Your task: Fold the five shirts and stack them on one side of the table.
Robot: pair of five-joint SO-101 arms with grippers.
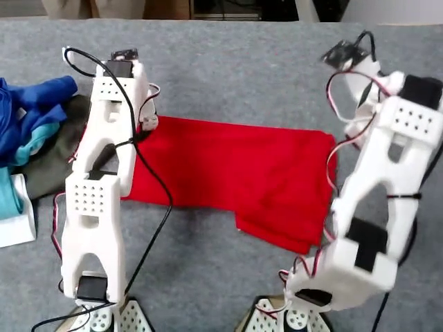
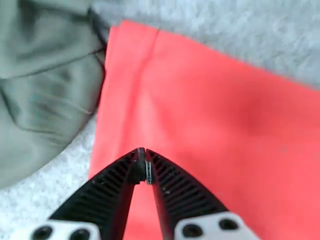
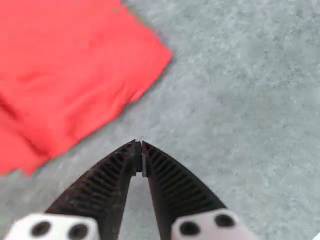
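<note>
One red cloth shirt [image 1: 235, 173] lies part-folded in a long band on the grey table [image 1: 228, 62] between the arms, a heap of blue, teal and dark grey shirts [image 1: 34, 131] beside it, so I'd judge the first shirt is mid-fold. The jaws of the left arm [image 1: 93, 207] are closed tip to tip, empty, over the shirt's end by the heap; those of the right arm [image 1: 408, 121], closed likewise, hang over bare table beside the opposite corner. Next they'd need to open and pinch the cloth.

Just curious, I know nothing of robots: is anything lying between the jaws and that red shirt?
Nothing visible. The left jaws hang shut right over the red shirt; the right jaws hang shut over the grey table beside its corner.
</note>
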